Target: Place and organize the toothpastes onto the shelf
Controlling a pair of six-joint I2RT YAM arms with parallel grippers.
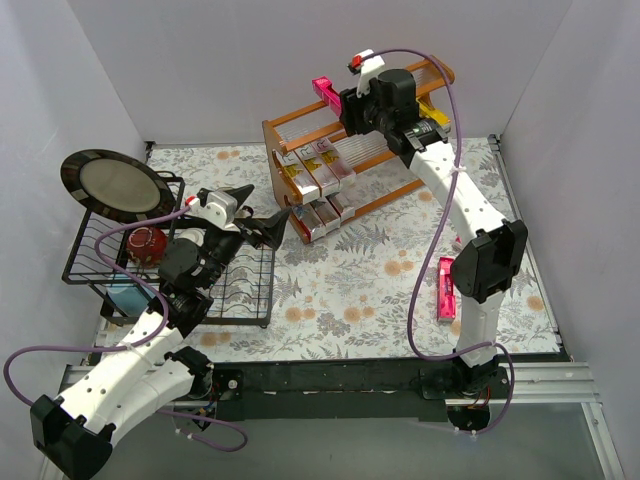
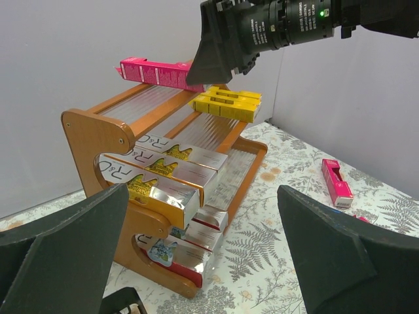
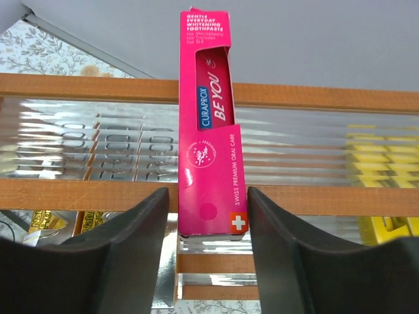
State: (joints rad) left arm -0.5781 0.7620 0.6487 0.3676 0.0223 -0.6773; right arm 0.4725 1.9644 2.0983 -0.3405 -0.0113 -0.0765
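Note:
The orange-brown wooden shelf [image 1: 277, 150] stands at the back of the table and also shows in the left wrist view [image 2: 88, 131]. My right gripper [image 1: 347, 103] is open, with its jaws around the near end of a magenta toothpaste carton [image 3: 211, 150]. The carton lies across the top tier; the right finger touches it and a small gap shows at the left finger. Yellow cartons [image 2: 226, 104] lie on the middle tier, as do gold and silver ones [image 2: 167, 170], silver and red ones [image 2: 190, 242] on the bottom. Another magenta carton [image 1: 446, 290] lies on the table. My left gripper [image 1: 265, 225] is open and empty, facing the shelf.
A black wire dish rack [image 1: 100, 262] stands at the left with a dark plate [image 1: 112, 185], a red cup [image 1: 147, 242] and a blue item [image 1: 125, 295]. White walls close in the back and both sides. The floral mat [image 1: 340, 290] covers the table.

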